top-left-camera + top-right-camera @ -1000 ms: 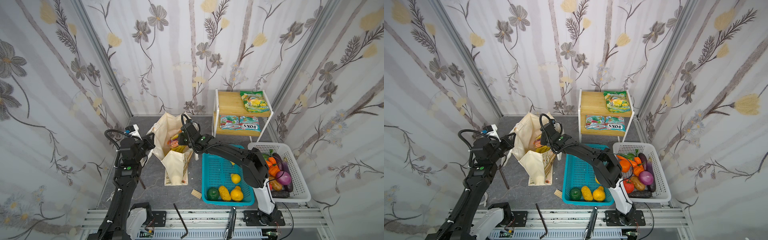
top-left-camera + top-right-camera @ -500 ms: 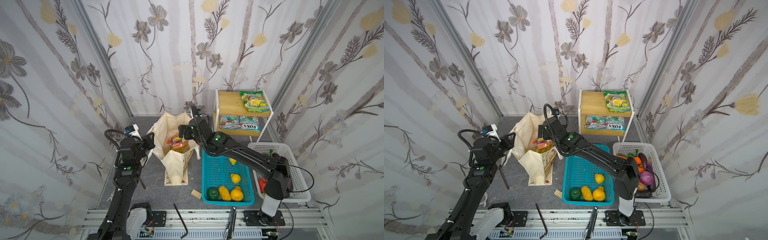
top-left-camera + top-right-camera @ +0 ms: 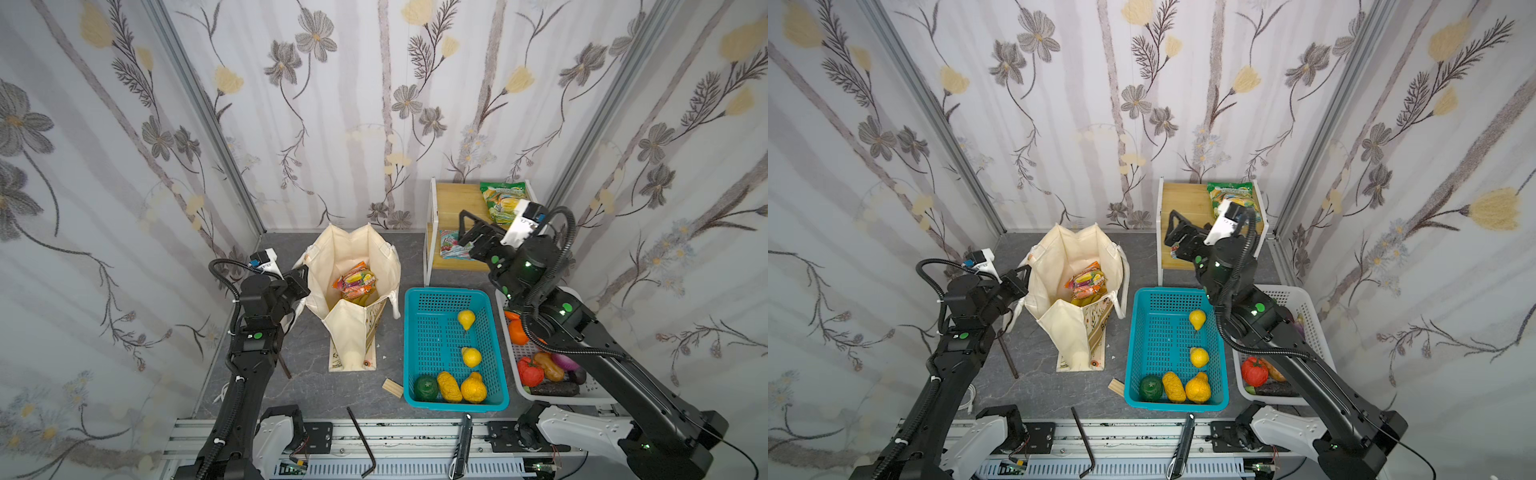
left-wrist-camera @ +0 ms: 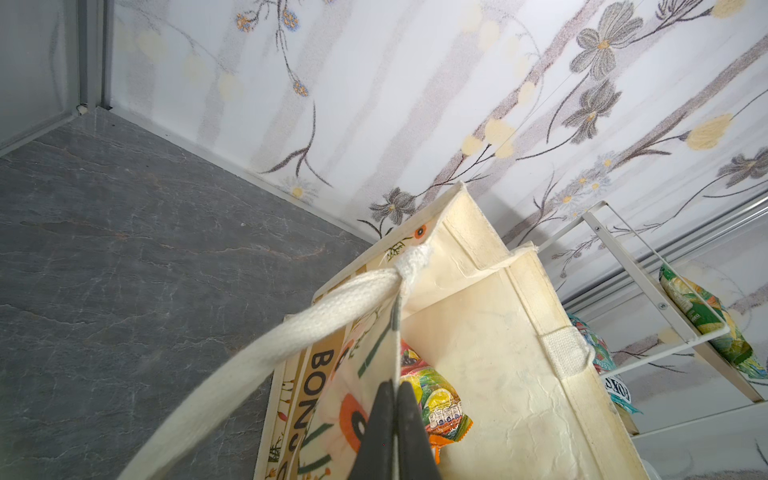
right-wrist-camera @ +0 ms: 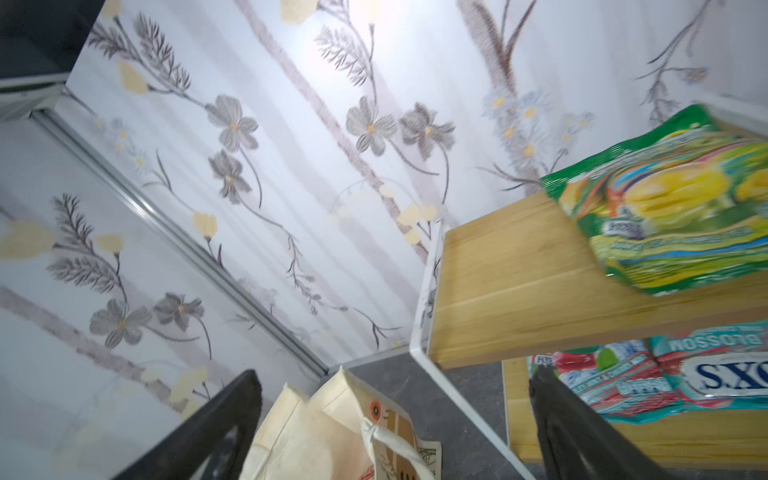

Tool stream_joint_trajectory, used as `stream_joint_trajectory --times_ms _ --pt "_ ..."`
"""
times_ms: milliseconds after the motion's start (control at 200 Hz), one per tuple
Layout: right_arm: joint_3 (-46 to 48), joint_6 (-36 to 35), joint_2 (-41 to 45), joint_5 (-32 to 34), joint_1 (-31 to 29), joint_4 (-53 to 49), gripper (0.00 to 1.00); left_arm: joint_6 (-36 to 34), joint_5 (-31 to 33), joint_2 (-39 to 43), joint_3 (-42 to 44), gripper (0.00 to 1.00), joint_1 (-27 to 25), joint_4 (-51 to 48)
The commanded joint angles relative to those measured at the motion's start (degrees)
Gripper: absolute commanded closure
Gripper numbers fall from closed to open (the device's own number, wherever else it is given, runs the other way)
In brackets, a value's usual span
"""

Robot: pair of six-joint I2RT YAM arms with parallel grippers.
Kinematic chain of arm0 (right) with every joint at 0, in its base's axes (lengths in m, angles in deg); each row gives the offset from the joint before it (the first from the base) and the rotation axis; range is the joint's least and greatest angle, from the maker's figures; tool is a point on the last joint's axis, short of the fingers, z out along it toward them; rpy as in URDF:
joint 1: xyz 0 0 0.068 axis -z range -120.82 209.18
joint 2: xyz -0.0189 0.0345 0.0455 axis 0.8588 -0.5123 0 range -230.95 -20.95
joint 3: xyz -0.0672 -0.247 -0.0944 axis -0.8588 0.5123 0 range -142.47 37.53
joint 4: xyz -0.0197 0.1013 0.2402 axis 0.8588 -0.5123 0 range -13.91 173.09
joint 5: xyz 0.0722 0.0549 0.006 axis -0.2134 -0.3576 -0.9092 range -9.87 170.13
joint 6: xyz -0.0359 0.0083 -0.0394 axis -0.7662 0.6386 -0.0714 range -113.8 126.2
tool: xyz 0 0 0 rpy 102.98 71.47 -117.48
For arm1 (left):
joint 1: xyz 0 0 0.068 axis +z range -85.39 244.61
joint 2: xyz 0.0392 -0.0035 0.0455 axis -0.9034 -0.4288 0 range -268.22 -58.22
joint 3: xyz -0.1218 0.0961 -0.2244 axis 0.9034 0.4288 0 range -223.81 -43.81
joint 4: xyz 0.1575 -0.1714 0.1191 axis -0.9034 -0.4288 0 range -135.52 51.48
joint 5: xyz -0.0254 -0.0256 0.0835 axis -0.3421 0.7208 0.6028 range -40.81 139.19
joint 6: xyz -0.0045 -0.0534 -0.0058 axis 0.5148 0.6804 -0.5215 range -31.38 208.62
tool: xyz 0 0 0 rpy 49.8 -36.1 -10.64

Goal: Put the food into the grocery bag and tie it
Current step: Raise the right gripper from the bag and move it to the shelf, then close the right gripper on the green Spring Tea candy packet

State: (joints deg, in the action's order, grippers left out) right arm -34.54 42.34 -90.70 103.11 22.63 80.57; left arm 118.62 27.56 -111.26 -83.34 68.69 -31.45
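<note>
The cream grocery bag [image 3: 357, 249] [image 3: 1059, 253] stands open at the back left. My left gripper [image 4: 395, 390] [image 3: 305, 276] [image 3: 1021, 276] is shut on the bag's printed side wall at its rim. An orange snack packet [image 3: 355, 282] [image 3: 1086, 280] [image 4: 436, 407] lies inside the bag. My right gripper [image 3: 462, 228] [image 3: 1169, 230] [image 5: 395, 376] is open and empty, in front of the shelf, higher than its top level. The green packet [image 3: 500, 199] [image 3: 1231, 195] [image 5: 665, 216] lies on the shelf top. A lemon [image 3: 471, 356] [image 3: 1199, 356] sits in the teal basket, an orange [image 3: 517, 332] pepper in the white one.
The teal basket [image 3: 415, 299] holds a pear, two knobbly yellow fruits and a dark green fruit [image 3: 426, 388]. The white basket [image 3: 590, 395] lies under my right arm. The wooden shelf [image 3: 453, 199] holds FOX'S packets [image 5: 665, 374] below. A wooden block [image 3: 392, 387] lies on the floor.
My right gripper opened inside the bag, left the orange packet there, and swung right to the shelf. The left gripper has kept its hold on the bag.
</note>
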Motion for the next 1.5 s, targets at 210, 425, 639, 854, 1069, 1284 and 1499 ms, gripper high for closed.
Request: stream_joint_trajectory --times_ms 210,425,639,854,1069,1284,1499 --pt "-0.4 -1.2 5.1 -18.0 23.3 -5.2 0.00 0.3 -0.3 0.0 -0.3 1.00 0.0 2.1" --pt "-11.7 -10.8 -6.1 -16.5 29.3 -15.5 0.00 0.1 -0.1 -0.1 -0.3 1.00 0.0 2.0" --pt "-19.0 -13.4 -15.5 -19.0 32.9 -16.4 0.00 0.1 -0.3 -1.5 -0.4 1.00 0.0 2.0" --pt "-24.1 -15.8 -23.0 -18.4 33.0 -17.4 0.00 -0.1 -0.4 -2.2 -0.3 1.00 0.0 2.0" --pt "-27.5 -16.8 -28.7 -19.6 32.5 -20.0 0.01 -0.1 0.0 -2.0 -0.3 1.00 0.0 2.0" --pt "-28.6 -17.1 -30.7 -19.6 29.1 -20.6 0.03 0.0 -0.3 -2.3 -0.4 1.00 0.0 2.0" --pt "-28.8 -16.7 -31.1 -18.8 23.9 -20.3 0.04 -0.1 -0.4 -2.0 -0.5 1.00 0.0 2.0"
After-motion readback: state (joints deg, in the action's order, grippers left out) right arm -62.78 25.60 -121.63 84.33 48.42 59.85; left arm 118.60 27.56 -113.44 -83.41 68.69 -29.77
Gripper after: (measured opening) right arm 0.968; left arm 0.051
